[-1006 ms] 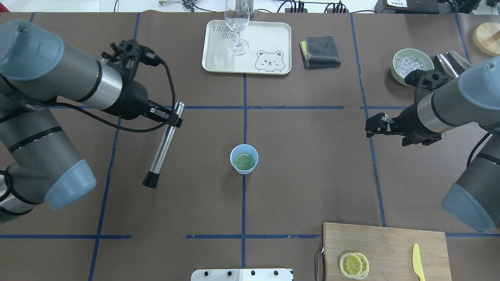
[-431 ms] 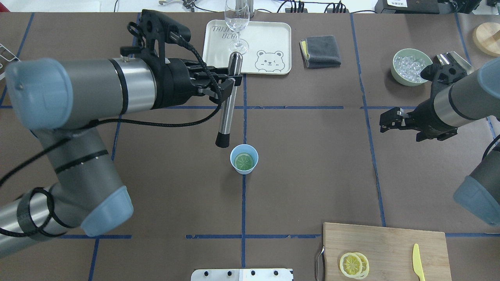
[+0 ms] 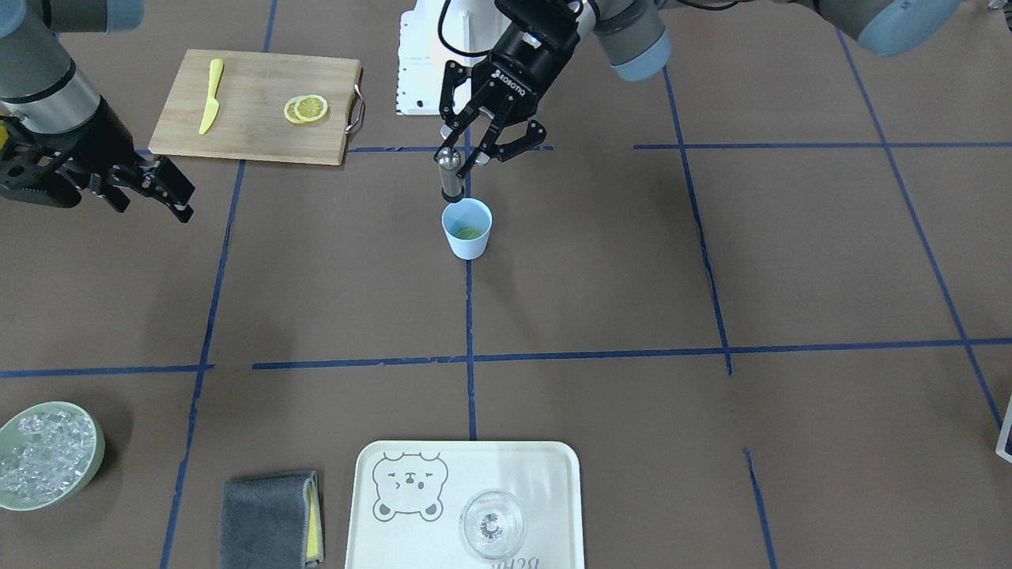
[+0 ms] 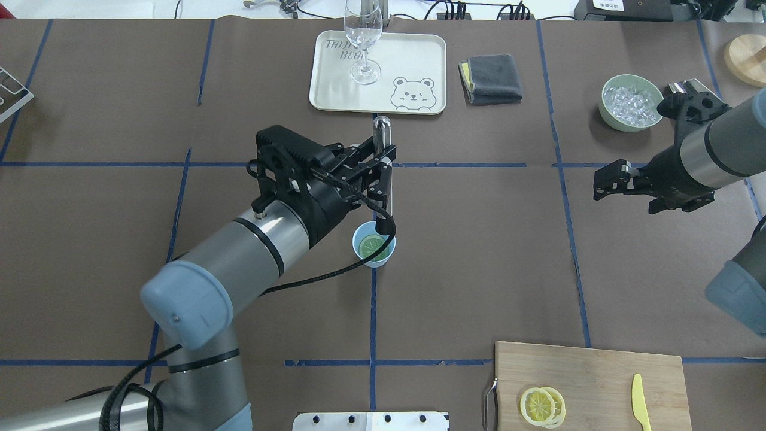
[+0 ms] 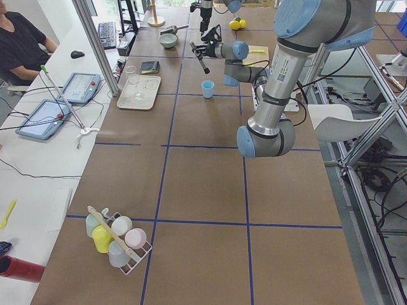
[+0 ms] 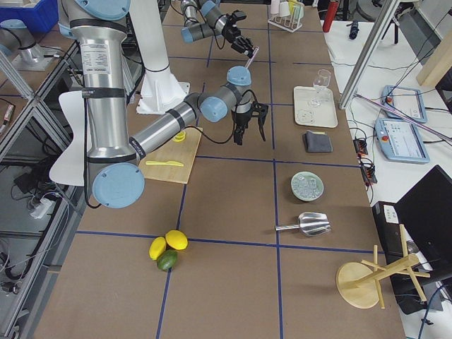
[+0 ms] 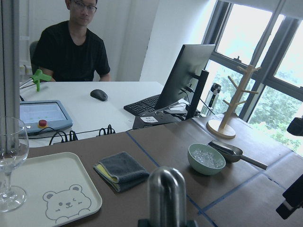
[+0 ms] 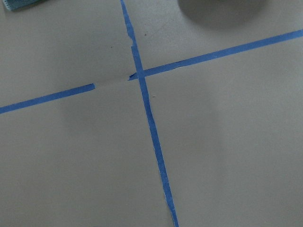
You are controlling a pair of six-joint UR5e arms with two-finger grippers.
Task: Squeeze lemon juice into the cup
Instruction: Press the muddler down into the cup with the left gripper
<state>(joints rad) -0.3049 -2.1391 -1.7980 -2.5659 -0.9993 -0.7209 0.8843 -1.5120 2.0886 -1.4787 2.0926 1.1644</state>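
Observation:
The light blue cup (image 4: 359, 254) (image 3: 468, 239) stands at the table's middle with a lemon (image 4: 370, 245) (image 3: 468, 232) slice lying flat inside it. My left gripper (image 4: 383, 169) (image 3: 460, 156) is shut on a silver muddler (image 4: 382, 134) (image 3: 449, 175), held nearly upright. Its black tip sits at the cup's far rim, just over the slice. The muddler's rounded top (image 7: 166, 189) fills the foreground of the left wrist view. My right gripper (image 4: 603, 182) (image 3: 175, 196) hovers open and empty far to the right of the cup.
A cutting board (image 4: 598, 374) at the near right carries two more lemon slices (image 4: 541, 407) and a yellow knife (image 4: 640, 410). At the far edge are a tray (image 4: 413, 60) with a glass (image 4: 362, 36), a grey cloth (image 4: 492, 78) and an ice bowl (image 4: 631, 102).
My left arm swung the muddler from the left side to over the cup and turned it upright, tip down at the rim. My right arm drew back a little to the right.

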